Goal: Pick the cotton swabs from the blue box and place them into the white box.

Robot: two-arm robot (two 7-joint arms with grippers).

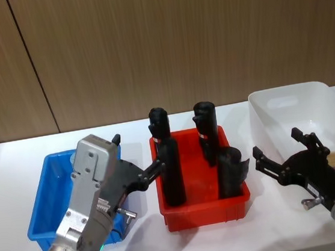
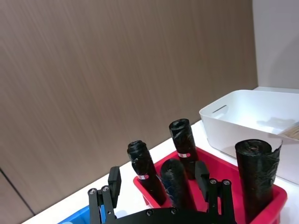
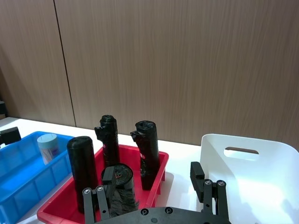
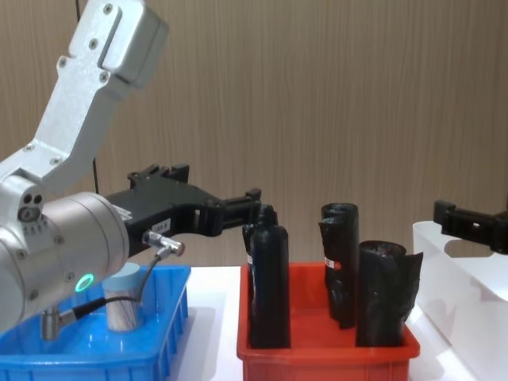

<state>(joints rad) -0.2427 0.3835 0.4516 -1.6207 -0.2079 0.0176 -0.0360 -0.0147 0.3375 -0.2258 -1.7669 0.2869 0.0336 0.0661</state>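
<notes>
A small clear cylindrical jar of cotton swabs (image 4: pixel 123 305) with a pale grey-blue lid is seen standing upright in the shallow bright blue rectangular plastic box (image 1: pixel 42 203), at the left end of the white surface (image 1: pixel 14 161). It has not yet been lifted. The left pincer (image 1: pixel 138 156) is held above that box, spread wide and empty, its fingers pointed towards the red plastic bin (image 1: pixel 207 209). The wide spread is probably kept so the round lid can be straddled once the pincer is lowered.

The right pincer (image 1: pixel 277 146) is held just beside the front of the tall white translucent plastic box (image 1: pixel 264 120), between it and the red bin. It is spread wide as well, with nothing carried. A waiting post near the drop-off is suggested.

The red bin is set between the two boxes, and tall black rolls (image 1: pixel 172 173) are stood upright in it. Any carry across is therefore judged to need height, or a roll could be knocked. Something pale is glimpsed inside the white box, but it cannot be made out for certain.
</notes>
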